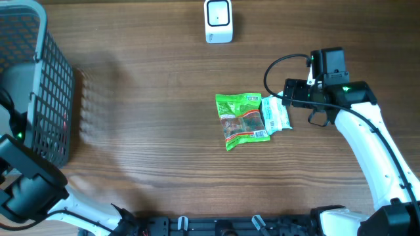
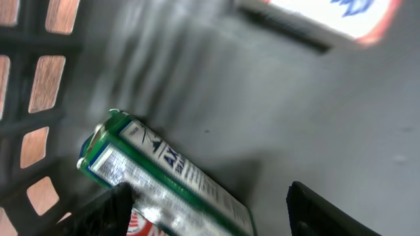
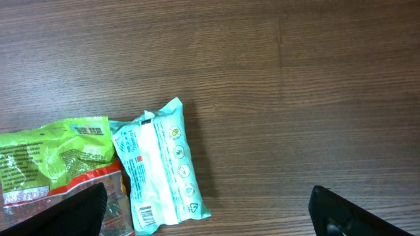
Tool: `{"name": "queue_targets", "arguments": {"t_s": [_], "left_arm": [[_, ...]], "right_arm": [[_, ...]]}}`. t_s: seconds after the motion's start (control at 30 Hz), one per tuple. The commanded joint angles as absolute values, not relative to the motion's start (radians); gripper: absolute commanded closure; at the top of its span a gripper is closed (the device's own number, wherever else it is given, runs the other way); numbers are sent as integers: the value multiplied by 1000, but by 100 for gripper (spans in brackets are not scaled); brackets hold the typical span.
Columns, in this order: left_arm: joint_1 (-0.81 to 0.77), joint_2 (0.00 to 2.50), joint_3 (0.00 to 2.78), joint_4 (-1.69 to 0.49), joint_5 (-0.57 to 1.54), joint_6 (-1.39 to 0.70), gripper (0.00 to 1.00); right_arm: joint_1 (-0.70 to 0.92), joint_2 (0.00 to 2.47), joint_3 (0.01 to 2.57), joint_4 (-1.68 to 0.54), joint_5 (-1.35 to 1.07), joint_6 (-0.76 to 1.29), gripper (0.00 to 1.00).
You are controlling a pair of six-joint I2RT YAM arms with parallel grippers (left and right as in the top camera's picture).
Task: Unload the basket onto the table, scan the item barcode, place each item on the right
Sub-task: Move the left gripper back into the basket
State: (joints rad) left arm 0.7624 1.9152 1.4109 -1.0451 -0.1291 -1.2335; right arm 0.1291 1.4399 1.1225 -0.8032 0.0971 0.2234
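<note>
Soft even light on brown wooden tabletop [image 1: 157, 177], smeared shadow by grey mesh basket [image 1: 46, 78] at nine o'clock, left wrist view dim, blurred.

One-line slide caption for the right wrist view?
Open right pincer above a pale blue packet lying beside a green snack bag on the wooden table.

**Surface materials on the bench**

Table [image 1: 144, 131]: brown wood grain, matt. Green packet [image 1: 243, 120] and pale teal packet [image 1: 275, 115]: crinkled plastic film, glossy (creases catch the light). Basket [image 1: 56, 72]: dark moulded plastic lattice, dull. Scanner [image 1: 218, 21]: smooth white plastic. Carton [image 2: 170, 177]: printed, shiny.
</note>
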Motion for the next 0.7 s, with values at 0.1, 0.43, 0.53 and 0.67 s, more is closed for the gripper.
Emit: {"name": "queue_targets", "arguments": {"t_s": [0.1,0.43,0.53,0.67], "left_arm": [[770,1932,1321,-982,-121,-1269,34],[771,1913,1448,-952,-124,-1156,31],[771,1913,1454,-984,-97,-1157,24],[771,1913,1454,-1017,-30,-1176,25]], "right_arm": [[131,1433,1135,-801,92,239,0],[131,1433,1135,-801,92,239,0],[131,1433,1135,-801,92,239,0],[131,1433,1135,-801,92,238,0]]}}
